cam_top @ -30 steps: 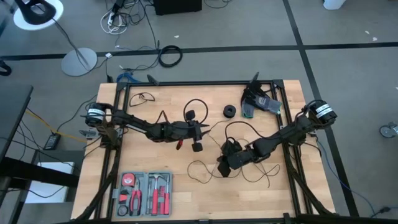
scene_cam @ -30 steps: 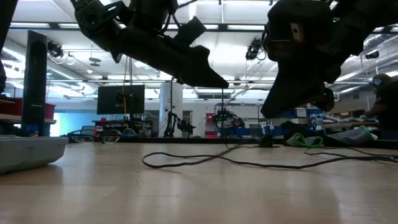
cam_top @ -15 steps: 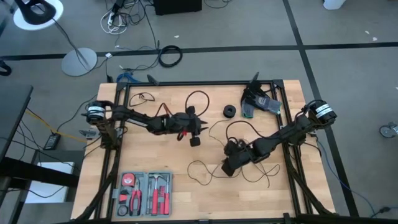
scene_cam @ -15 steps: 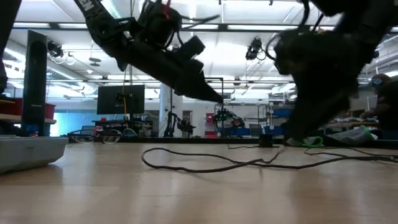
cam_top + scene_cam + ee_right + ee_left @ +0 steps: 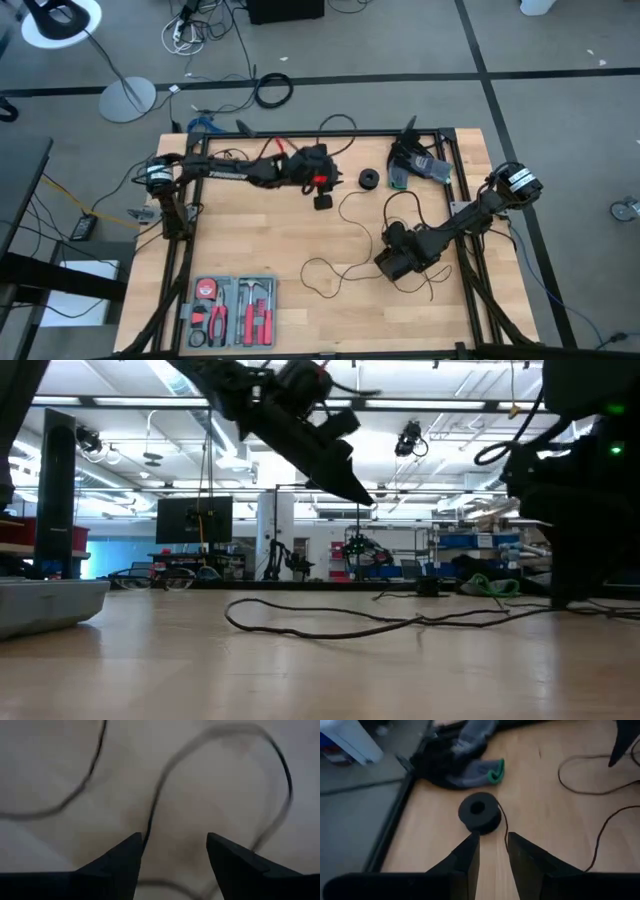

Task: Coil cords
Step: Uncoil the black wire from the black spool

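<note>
Since a second ago, the left gripper (image 5: 322,196) has swung away from the middle of the table (image 5: 250,250) toward the far edge, and it is now hanging raised just beside the puck (image 5: 369,179), while the right gripper (image 5: 392,264) has slid toward the table's right side and spread its fingers. Seen from the left wrist, the left gripper's two fingers (image 5: 465,862) are standing narrowly apart with only bare wood showing between them, and the round black puck (image 5: 480,812) is lying just past their tips, with the thin black cord (image 5: 600,827) trailing off from it. From above, the cord (image 5: 345,215) is lying loose in several open loops across the middle and right of the table, running under the right gripper. The right wrist view is showing that gripper's fingers (image 5: 120,860) wide apart and low over the wood, with a strand of cord (image 5: 155,805) passing between them, not pinched.
</note>
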Action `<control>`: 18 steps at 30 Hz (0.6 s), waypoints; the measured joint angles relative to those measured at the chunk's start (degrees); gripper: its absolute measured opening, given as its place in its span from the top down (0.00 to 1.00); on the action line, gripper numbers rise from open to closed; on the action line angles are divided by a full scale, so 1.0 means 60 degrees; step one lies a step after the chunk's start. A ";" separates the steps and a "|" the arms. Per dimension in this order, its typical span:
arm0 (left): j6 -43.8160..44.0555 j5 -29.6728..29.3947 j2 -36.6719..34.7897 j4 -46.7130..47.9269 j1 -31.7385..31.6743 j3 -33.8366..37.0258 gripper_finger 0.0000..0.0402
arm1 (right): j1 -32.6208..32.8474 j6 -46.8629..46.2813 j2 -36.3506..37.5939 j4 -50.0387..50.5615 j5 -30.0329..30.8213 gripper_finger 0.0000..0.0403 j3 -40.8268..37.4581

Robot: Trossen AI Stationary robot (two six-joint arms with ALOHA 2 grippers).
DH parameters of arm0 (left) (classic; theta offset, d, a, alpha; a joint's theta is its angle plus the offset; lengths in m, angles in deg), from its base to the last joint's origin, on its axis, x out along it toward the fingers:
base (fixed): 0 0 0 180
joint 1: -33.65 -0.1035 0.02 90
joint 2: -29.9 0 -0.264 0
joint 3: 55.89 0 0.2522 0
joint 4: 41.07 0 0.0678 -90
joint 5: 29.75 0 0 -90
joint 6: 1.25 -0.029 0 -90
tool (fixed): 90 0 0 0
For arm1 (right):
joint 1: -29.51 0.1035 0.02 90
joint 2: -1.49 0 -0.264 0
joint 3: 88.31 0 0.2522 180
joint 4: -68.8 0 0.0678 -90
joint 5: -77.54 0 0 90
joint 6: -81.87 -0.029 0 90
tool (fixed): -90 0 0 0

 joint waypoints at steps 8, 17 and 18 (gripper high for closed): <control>0.0198 0.1112 0.2731 0.3270 -0.0440 -0.4084 0.74 | 0.0009 0.0078 -0.0005 -0.0460 0.2051 0.45 -0.0002; -0.0266 0.0368 0.5627 0.5799 -0.0463 -0.8394 0.74 | 0.0009 0.0333 -0.0005 -0.1189 0.2541 0.45 -0.0005; -0.0283 0.0218 0.5772 0.5798 -0.0463 -0.8571 0.74 | 0.0009 0.0333 -0.0005 -0.1197 0.2541 0.45 -0.0005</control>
